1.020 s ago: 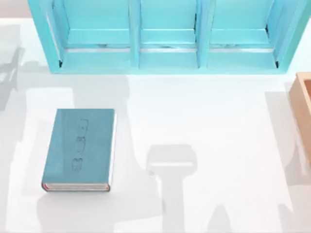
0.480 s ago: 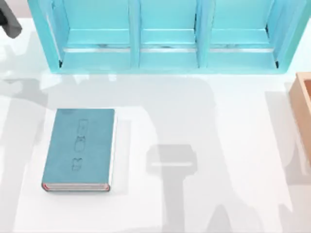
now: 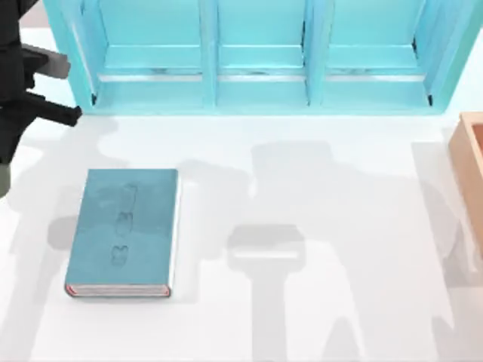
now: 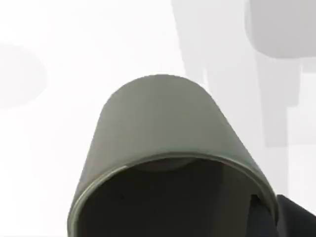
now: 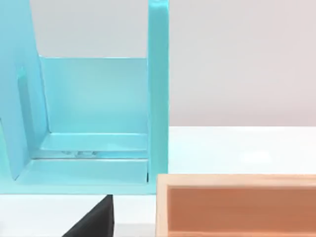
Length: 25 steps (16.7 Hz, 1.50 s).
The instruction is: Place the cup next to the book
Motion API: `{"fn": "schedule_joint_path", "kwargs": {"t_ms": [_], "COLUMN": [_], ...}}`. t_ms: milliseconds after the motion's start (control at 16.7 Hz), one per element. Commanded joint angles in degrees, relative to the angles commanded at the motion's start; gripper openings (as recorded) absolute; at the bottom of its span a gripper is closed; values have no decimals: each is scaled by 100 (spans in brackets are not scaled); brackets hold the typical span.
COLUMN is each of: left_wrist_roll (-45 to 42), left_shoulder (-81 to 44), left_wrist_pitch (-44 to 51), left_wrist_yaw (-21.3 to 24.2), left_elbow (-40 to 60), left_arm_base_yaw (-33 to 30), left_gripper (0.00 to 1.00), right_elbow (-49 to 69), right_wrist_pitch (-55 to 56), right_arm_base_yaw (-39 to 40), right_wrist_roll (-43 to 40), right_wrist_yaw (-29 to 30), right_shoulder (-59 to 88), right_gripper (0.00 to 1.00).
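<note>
While the turquoise shelf unit (image 3: pixel 260 56) spans the back of the white surface (image 3: pixel 339 226), the book (image 3: pixel 123 231) lies flat at left. Left arm (image 3: pixel 23 83) at the far-left edge; the cup (image 4: pixel 168 143) sits right under its wrist camera, jaws' state unclear.

Frame edges are cutting into most of what is showing.

The olive-grey round cup (image 4: pixel 163 143) is running off the left wrist view's lower edge, its dark inside unreadable. The black left arm (image 3: pixel 23 83), the turquoise shelf unit (image 3: pixel 260 56) and the tan wooden box (image 3: pixel 472 162) are running past the top view's borders.
</note>
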State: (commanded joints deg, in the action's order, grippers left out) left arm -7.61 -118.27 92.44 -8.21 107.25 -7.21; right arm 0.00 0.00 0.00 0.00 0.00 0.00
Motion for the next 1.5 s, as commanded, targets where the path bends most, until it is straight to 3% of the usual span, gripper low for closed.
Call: {"fn": "schedule_joint_path", "kwargs": {"t_ms": [240,420,840,1260,1500], "left_wrist_roll": [1440,1890,1887,1762,1744], "left_shoulder": [812,1117,1133,1297,1320], "left_wrist_pitch": [175,222,119,-1054,-1259], "left_wrist_yaw": [529,708,708,691,666], "left_elbow": [-908,-1215,-1312,-2674,-2899], "left_arm_base_yaw": [-319,-434,-415,-277,-255], "left_gripper": [0,0,0,0,0], "right_elbow": [0,0,0,0,0], "right_wrist_pitch": [0,0,0,0,0], "right_arm_base_yaw": [0,0,0,0,0], "right_wrist_roll": [0,0,0,0,0], "right_wrist_yaw": [0,0,0,0,0], "right_shoulder": [0,0,0,0,0], "right_gripper": [100,100,100,100,100]}}
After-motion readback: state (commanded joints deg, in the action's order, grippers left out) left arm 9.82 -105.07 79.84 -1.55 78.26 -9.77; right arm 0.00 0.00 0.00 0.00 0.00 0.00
